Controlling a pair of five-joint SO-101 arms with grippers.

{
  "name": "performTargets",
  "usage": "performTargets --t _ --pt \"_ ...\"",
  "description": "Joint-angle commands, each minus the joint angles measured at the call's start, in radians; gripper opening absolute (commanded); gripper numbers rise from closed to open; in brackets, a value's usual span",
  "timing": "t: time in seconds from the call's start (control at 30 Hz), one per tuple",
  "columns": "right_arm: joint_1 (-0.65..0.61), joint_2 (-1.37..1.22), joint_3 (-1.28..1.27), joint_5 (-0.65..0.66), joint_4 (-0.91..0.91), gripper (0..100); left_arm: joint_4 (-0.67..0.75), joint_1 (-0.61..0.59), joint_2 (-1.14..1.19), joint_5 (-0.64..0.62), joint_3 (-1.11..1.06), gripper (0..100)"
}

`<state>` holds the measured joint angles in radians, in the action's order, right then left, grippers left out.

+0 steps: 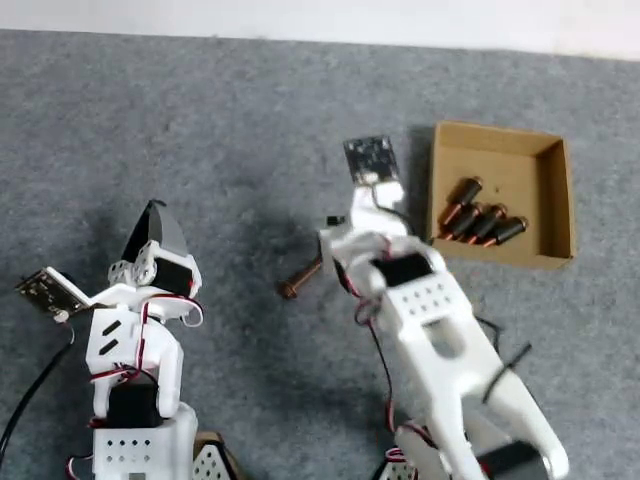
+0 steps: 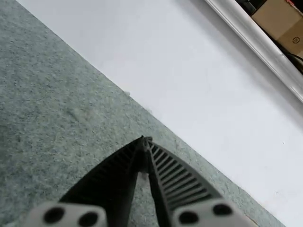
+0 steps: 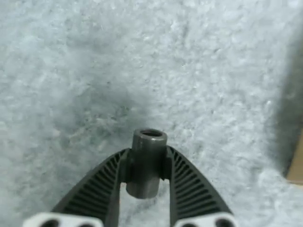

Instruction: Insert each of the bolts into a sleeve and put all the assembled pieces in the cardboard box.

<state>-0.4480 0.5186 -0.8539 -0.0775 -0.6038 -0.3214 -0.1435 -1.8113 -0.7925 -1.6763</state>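
My right gripper [image 3: 147, 155] is shut on a dark grey sleeve [image 3: 147, 165], held upright with its open bore facing away from the carpet. In the high view that gripper [image 1: 338, 224] sits mid-table, left of the cardboard box [image 1: 552, 200]. A copper-coloured bolt [image 1: 299, 279] lies on the carpet just beside the right arm, nearer the front. Several assembled pieces [image 1: 480, 222] lie side by side in the box. My left gripper [image 1: 155, 232] stands shut and empty at the left of the table, its tips [image 2: 144, 142] touching over the carpet.
Grey carpet covers the table; its far edge meets a white surface [image 2: 199, 85]. A corner of the cardboard box [image 3: 297, 165] shows close to the held sleeve. Open carpet lies between the two arms and behind them.
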Motion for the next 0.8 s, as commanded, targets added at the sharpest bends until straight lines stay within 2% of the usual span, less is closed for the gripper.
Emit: performTargets --t 0.0,0.2,0.3,0.57,0.67,0.77 --pt "0.079 0.179 -0.127 0.044 0.094 0.5 0.023 0.018 -0.016 0.000 -0.012 1" --pt "0.239 0.414 -0.390 0.052 0.206 0.5 0.023 0.019 -0.016 0.000 -0.012 1" --pt "0.285 0.513 -0.499 0.110 0.229 0.5 0.023 0.036 -0.016 0.000 -0.013 1" --pt "0.298 0.763 -0.674 0.135 0.251 0.5 0.008 0.168 -0.015 0.126 -0.018 1" --pt "0.298 0.840 -0.725 0.135 0.251 0.5 -0.060 0.182 -0.015 0.126 0.018 1" --pt "0.298 0.888 -0.751 0.135 0.251 0.5 -0.176 0.271 -0.013 0.187 0.079 1"
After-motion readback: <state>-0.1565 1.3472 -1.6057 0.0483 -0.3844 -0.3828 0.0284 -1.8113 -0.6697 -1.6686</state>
